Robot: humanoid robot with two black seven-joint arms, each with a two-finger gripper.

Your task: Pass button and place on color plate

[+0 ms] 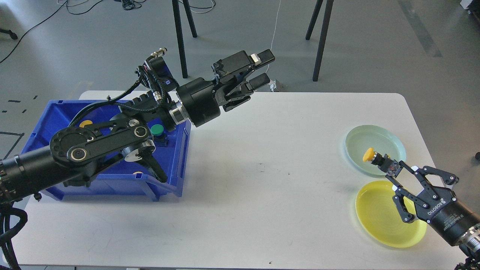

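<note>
My right gripper (pixel 394 171) is shut on a yellow-capped button (pixel 368 155) by its dark body, with the cap pointing up-left. It holds the button over the near edge of the pale green plate (pixel 375 149), just beyond the yellow plate (pixel 388 213). My left gripper (pixel 261 68) is open and empty, raised over the table's back edge. A green button (pixel 156 130) and a yellow button (pixel 86 123) lie in the blue bin (pixel 108 165), partly hidden by my left arm.
The white table (pixel 243 180) spans the view, with the blue bin at its left and the two plates at its right. Black stand legs (pixel 180 37) rise from the floor behind the table.
</note>
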